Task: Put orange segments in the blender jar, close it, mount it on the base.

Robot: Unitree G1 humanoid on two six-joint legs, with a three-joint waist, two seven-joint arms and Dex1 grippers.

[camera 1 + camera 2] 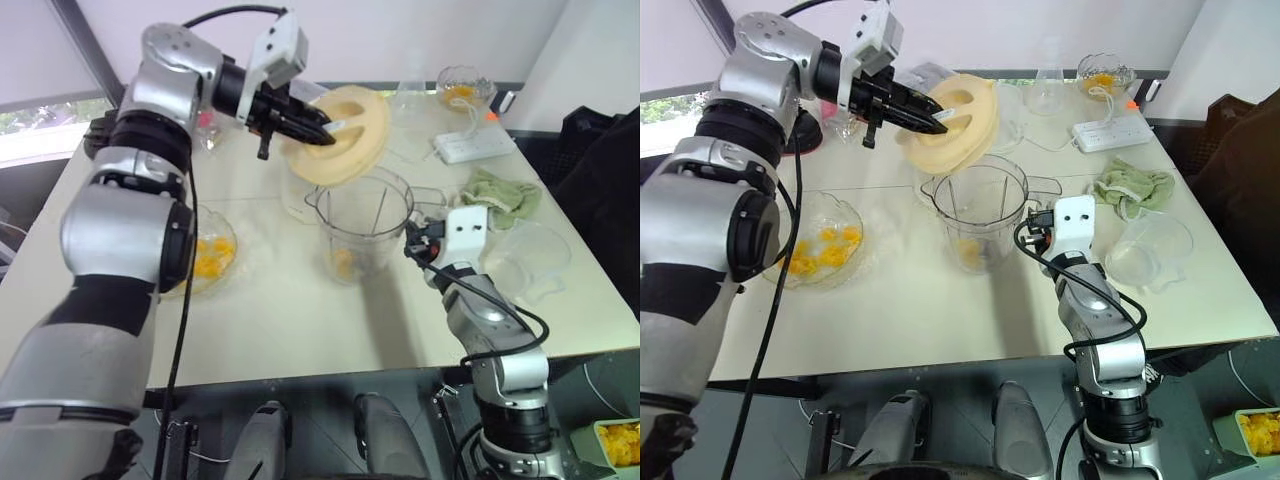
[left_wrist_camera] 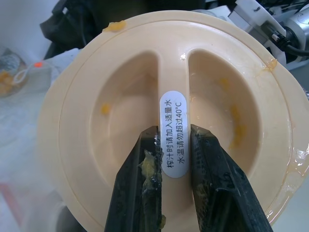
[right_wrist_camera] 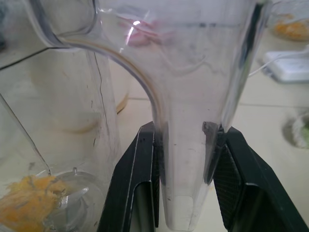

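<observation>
1. Orange segments [image 1: 343, 263] are seen at the bottom of the blender jar [image 1: 360, 235], near the blades; loading is judged done or nearly done. More fruit is left in a glass bowl [image 1: 205, 262] at the jar's nine o'clock on the bench [image 1: 270, 320].
2. Jar is standing upright at mid-bench, uncovered. Its side handle [image 3: 188, 159], at three o'clock, is clamped between the jaws of the right gripper [image 3: 186, 169], so the jar is steadied.
3. Cream-yellow lid [image 1: 340, 135] is held in the air, tilted, at the jar's eleven o'clock and above its rim, not yet seated. The left gripper [image 2: 174, 159] has its jaws pinched shut on the lid's central rib; pulp is smeared on the fingers [image 2: 140, 188].
4. Closing is judged under way: the lid must yet be levelled and lowered onto the rim.
5. Base [image 1: 298, 195] is partly hidden behind the jar at twelve o'clock; mounting is not yet begun.
6. Remaining, by judgement: seat lid, lift jar, set it on base.
</observation>
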